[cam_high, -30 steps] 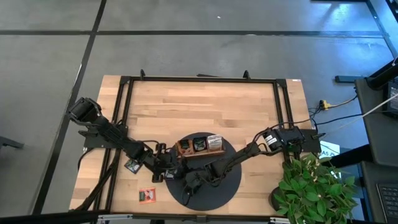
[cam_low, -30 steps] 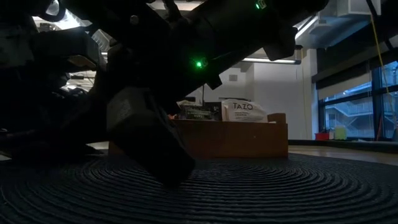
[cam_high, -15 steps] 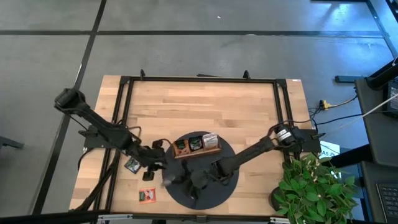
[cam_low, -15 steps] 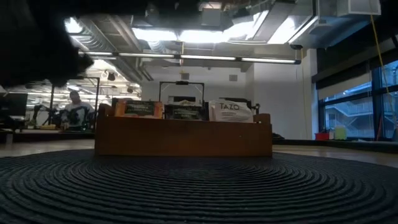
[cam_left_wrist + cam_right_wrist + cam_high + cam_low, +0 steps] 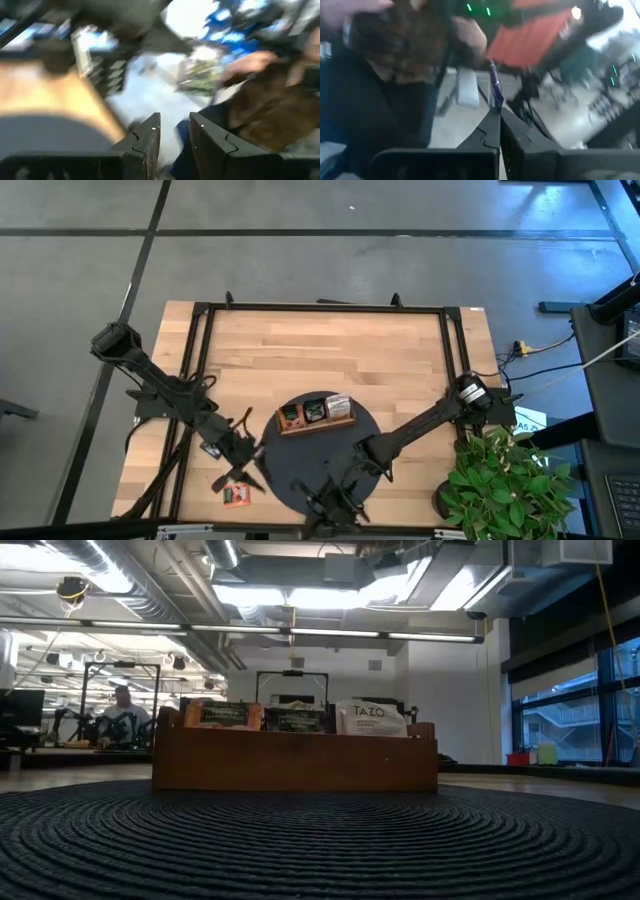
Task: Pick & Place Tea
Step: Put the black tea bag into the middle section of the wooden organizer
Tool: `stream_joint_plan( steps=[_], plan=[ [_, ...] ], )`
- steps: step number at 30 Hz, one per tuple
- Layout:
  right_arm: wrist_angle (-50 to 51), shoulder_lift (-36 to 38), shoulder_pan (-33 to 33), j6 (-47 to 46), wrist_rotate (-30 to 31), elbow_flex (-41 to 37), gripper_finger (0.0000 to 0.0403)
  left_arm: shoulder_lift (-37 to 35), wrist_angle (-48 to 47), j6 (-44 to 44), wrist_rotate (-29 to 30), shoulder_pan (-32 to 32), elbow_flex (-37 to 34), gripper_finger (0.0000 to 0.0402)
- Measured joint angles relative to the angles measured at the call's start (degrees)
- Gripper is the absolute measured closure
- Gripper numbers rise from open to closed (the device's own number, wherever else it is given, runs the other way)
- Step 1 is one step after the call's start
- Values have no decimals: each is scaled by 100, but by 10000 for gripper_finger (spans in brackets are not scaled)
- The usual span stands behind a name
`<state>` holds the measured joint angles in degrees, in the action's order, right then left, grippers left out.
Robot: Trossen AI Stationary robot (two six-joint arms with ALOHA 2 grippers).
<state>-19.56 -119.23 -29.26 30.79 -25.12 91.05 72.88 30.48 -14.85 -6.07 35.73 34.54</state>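
The wooden tray (image 5: 315,424) stands on the round dark mat (image 5: 300,462). Its three compartments hold upright sachets, seen in the low view as an orange one (image 5: 222,716), a dark one (image 5: 297,719) and a white one (image 5: 370,718). A red sachet (image 5: 237,495) and a black sachet (image 5: 211,448) lie flat on the table to the left of the mat. My left gripper (image 5: 244,473) hovers well above the red sachet, slightly open (image 5: 175,132), with nothing between its fingers. My right gripper (image 5: 333,504) is at the mat's near edge, shut (image 5: 499,122).
A potted plant (image 5: 505,480) stands at the table's near right corner. Black frame rails (image 5: 195,360) run along the table's left, far and right sides. Both wrist views face the room, where a person shows beyond the table.
Both arms have drawn back from the tray toward the table's near edge. The left gripper has gone toward the near left, well above the red sachet. The right has gone to the mat's near rim. The low view no longer shows them. The tray has shifted slightly toward the left.
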Motion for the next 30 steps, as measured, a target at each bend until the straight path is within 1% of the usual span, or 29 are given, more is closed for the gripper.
stream_joint_plan(
  steps=[3,5,9,13,16,19,22,25,27,30],
  plan=[
    [-336,83,12,178,-533,-2,398,341,833,268,-455,122,4,302],
    [-437,197,43,385,-714,0,398,590,1302,405,-650,193,4,302],
    [-538,243,172,567,-1057,5,397,1149,2400,365,-671,220,4,302],
    [-546,241,395,573,-1758,2,397,1646,3123,72,-636,100,10,302],
    [-514,241,514,574,-2483,2,397,2069,3501,-221,-542,-35,58,302],
    [-491,241,631,575,-3097,2,397,2521,3848,-597,-549,-158,285,302],
    [-331,241,753,574,-3264,2,397,2954,3877,-806,-556,-268,619,302],
    [-91,241,819,546,-3394,2,397,3312,3871,-1205,-660,-394,913,302],
    [146,241,815,541,-3727,2,397,3413,3852,-1310,-834,-454,1023,302],
    [521,241,799,453,-4189,2,397,3468,3892,-1377,-1332,-533,1155,302]
  ],
)
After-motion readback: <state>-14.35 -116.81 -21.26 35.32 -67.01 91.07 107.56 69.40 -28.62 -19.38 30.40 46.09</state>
